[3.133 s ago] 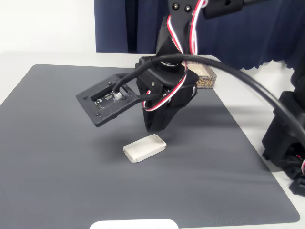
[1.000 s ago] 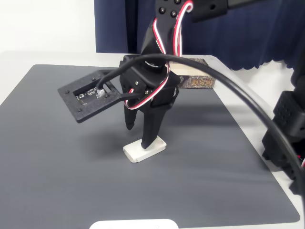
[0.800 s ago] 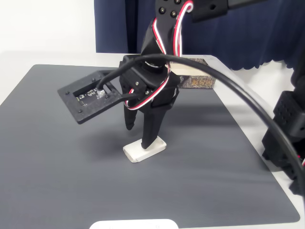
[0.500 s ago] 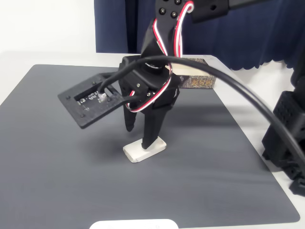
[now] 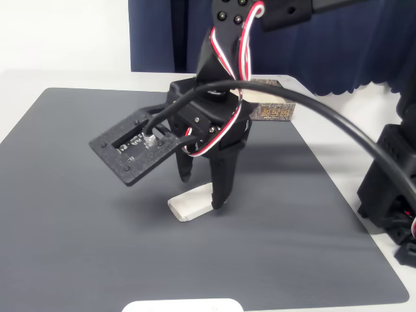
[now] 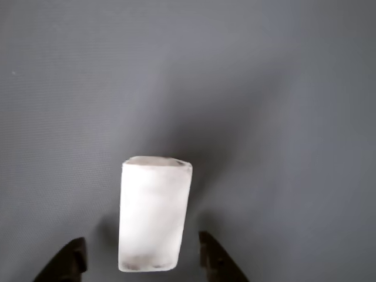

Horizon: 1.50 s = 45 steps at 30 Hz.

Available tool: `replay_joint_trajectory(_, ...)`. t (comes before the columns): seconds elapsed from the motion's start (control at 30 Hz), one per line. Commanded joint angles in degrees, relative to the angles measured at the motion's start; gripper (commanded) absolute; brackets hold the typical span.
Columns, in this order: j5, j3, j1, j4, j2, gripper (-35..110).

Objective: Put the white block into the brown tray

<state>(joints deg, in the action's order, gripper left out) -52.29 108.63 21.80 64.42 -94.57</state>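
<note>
The shallow brown wood-grain tray [image 5: 273,105] with printed label marks sits at the far edge of the dark grey mat [image 5: 78,247], mostly hidden behind the arm; only part of its inside can be seen. The small flat white block [image 5: 190,203] with rounded corners lies near the mat's middle, with bare mat all around it. The black two-finger gripper [image 6: 143,258] stands spread apart, one finger on each side of the block, gripping nothing.

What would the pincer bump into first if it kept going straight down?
Most likely the grey mat: the open pincer points down with a finger on each side of the white block. The fingers themselves would meet the grey mat beside it.
</note>
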Motion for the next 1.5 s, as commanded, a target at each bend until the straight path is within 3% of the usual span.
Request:
replay_joint_trajectory(0.0, -0.26, -1.41, 0.44, 0.35, -1.32, 45)
replay_joint_trajectory(1.47, 1.58, 0.88, 0.7, -4.48, 2.02, 43)
